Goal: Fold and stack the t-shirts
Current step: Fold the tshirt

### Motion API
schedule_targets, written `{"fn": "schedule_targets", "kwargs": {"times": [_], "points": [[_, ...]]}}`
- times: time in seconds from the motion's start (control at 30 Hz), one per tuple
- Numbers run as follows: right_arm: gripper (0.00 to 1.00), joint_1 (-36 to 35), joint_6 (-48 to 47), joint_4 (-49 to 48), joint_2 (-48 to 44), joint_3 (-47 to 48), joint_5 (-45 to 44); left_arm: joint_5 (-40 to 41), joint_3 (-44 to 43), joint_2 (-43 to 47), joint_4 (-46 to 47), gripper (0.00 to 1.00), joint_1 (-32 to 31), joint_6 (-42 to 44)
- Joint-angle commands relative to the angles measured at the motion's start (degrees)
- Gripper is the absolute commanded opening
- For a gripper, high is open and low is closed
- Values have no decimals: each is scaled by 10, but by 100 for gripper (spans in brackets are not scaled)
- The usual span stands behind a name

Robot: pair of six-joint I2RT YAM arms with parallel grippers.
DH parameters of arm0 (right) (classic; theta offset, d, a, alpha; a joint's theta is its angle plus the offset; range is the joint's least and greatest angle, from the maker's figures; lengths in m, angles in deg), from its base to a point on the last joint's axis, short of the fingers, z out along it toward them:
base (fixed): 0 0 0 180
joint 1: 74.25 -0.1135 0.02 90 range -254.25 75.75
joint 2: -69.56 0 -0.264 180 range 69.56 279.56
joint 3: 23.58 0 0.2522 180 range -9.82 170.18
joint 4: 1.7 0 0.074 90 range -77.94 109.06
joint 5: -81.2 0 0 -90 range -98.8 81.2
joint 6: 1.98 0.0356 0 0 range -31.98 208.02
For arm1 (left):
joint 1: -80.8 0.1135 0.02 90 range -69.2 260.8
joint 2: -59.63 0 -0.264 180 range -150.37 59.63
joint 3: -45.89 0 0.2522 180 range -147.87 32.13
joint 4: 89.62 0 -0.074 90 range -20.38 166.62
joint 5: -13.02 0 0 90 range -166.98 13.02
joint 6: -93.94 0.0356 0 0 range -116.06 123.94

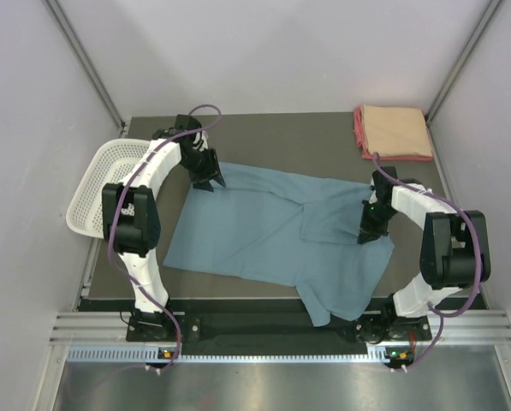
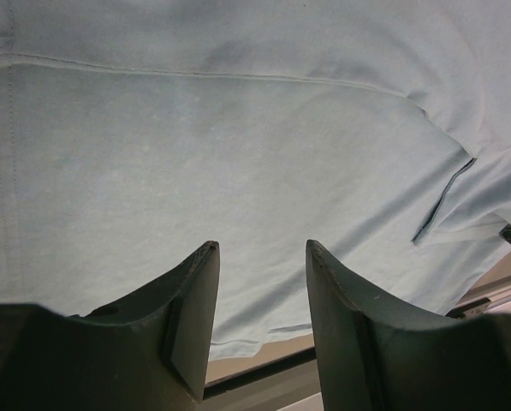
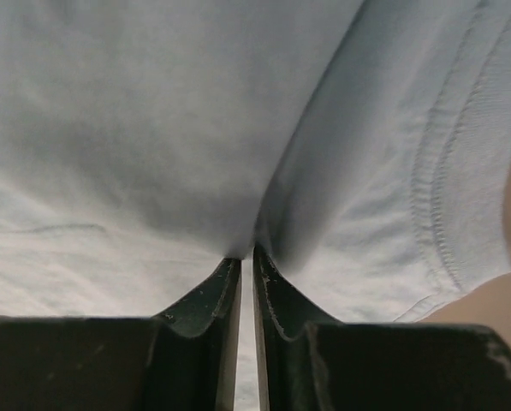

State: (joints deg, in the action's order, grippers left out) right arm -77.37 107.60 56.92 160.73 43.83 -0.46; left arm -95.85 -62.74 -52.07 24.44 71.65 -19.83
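The large blue-grey t-shirt (image 1: 272, 235) lies spread across the middle of the table, one sleeve hanging over the near edge. My left gripper (image 1: 212, 181) is open over the shirt's far left corner; in the left wrist view (image 2: 262, 248) its jaws stand apart with nothing between them, above the cloth (image 2: 221, 154). My right gripper (image 1: 368, 233) is shut on a pinch of the shirt's right side; the right wrist view (image 3: 247, 254) shows the cloth (image 3: 178, 145) drawn up into the closed jaws. A peach t-shirt (image 1: 396, 128) lies folded on a pink-red one (image 1: 359, 135) at the far right corner.
A white plastic mesh basket (image 1: 101, 184) stands tilted off the table's left edge beside the left arm. Grey walls close in on the left, right and far sides. A metal rail (image 1: 272, 330) runs along the near edge.
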Motion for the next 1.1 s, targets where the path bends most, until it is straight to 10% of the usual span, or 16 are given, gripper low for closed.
{"fn": "schedule_targets", "kwargs": {"times": [0.0,0.5,1.07], "points": [[11,21,-18,-14,8,19,-20,-6,-21,-4,0,50,4,9],[21,27,-33,-25,20,9,10,-9,-21,-4,3,50,4,2],[0,48,-27,37,-36,19,17,-9,-1,12,12,50,4,-5]]}}
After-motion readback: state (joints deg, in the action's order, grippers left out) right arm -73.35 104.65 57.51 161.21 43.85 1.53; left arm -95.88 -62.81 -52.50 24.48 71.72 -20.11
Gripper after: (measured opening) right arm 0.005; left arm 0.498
